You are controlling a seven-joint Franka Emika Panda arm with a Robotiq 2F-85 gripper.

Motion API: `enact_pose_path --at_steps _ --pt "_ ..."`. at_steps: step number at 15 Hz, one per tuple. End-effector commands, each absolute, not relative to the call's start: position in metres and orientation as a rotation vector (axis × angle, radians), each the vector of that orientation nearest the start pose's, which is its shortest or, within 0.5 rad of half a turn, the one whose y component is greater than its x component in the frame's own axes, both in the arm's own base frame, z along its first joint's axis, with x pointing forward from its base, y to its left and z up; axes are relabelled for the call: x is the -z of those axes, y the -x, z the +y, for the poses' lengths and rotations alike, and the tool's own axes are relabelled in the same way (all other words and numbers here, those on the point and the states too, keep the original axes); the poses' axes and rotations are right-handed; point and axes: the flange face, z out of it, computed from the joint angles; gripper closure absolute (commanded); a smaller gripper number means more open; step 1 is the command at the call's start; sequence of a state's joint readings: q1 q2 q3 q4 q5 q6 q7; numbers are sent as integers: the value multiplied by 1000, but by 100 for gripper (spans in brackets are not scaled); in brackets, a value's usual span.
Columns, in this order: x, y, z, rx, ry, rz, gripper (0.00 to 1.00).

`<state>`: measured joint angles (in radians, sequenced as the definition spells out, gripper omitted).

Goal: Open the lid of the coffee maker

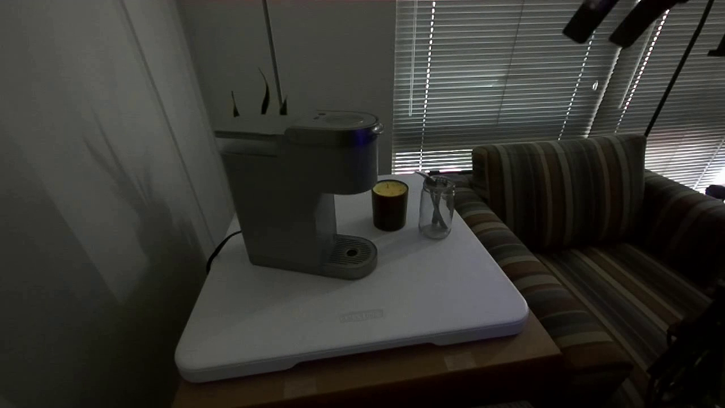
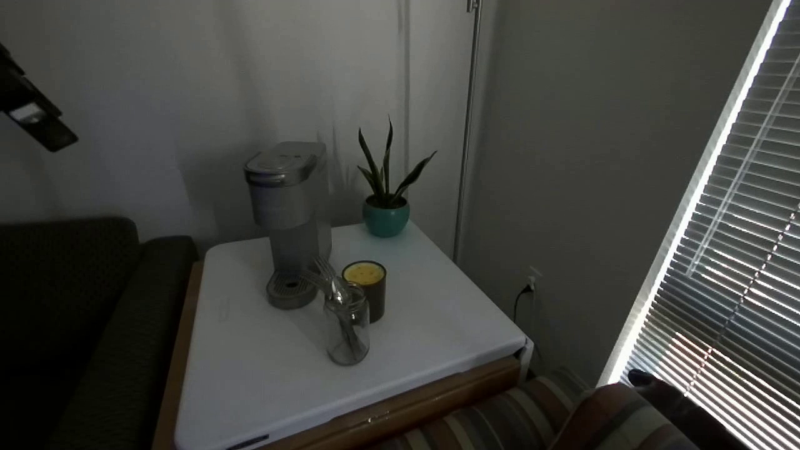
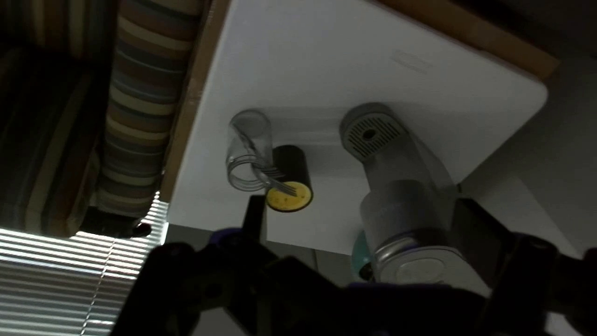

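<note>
The claw (image 1: pixel 600 35) hung wide and gripped nothing, presumably spread so it could take the lid (image 1: pixel 341 119), which lay closed on top of the coffee maker (image 1: pixel 283 212), lower than the claw and well apart from it

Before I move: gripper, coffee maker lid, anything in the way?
Gripper open, empty, apart from the single-serve coffee maker. Lid closed. Candle and glass cutlery jar close by; nothing seen on top of the lid.
</note>
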<state>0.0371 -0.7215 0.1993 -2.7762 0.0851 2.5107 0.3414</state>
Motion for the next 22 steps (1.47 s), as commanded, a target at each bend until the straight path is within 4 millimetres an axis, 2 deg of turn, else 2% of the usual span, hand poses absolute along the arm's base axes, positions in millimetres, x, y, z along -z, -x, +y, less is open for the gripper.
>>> enact_pose_path --at_steps 1,3,5,9,12,15,16,17,20,21,22 --pt "-453 -354 91 688 2946 301 0" --pt "-447 -357 95 676 2939 296 0" --pt "-452 -356 95 691 2935 295 0" --pt "-432 -370 87 739 2956 625 0" --pt "-411 -379 77 645 2873 897 0" --pt "-390 -387 69 533 2730 1037 0" --pt "-384 -392 62 519 2679 1053 0" --pt "-403 -381 71 565 2754 1013 0" --pt "-399 -384 69 554 2749 1015 0" --pt "-408 -379 75 597 2823 913 0" --pt "-410 -380 81 644 2830 897 0"
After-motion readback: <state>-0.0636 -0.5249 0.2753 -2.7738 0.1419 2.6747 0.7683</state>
